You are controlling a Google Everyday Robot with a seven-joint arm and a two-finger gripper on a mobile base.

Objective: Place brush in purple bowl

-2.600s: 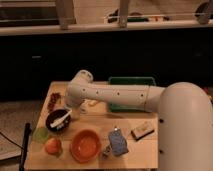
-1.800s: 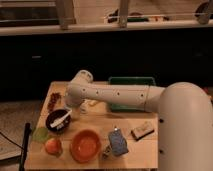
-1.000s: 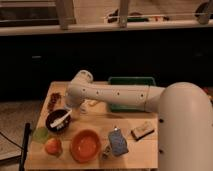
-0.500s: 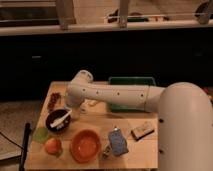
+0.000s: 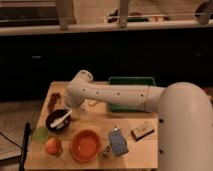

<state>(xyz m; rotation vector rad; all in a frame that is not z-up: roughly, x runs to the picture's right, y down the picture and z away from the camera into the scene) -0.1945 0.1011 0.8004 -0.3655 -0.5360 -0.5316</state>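
Note:
The purple bowl (image 5: 57, 121) sits near the left side of the wooden table (image 5: 100, 120). The white brush (image 5: 62, 119) lies slanted inside it, one end resting on the rim. My white arm (image 5: 115, 95) reaches from the right across the table. My gripper (image 5: 73, 107) hangs just above and behind the bowl's right rim, mostly hidden by the arm's wrist. It seems apart from the brush.
An orange bowl (image 5: 86, 145) stands in front, with an orange fruit (image 5: 52, 146) and a green piece (image 5: 40, 134) to its left. A blue-grey bag (image 5: 118, 141) and a snack bar (image 5: 142, 130) lie right. A green bin (image 5: 131, 89) stands behind the arm.

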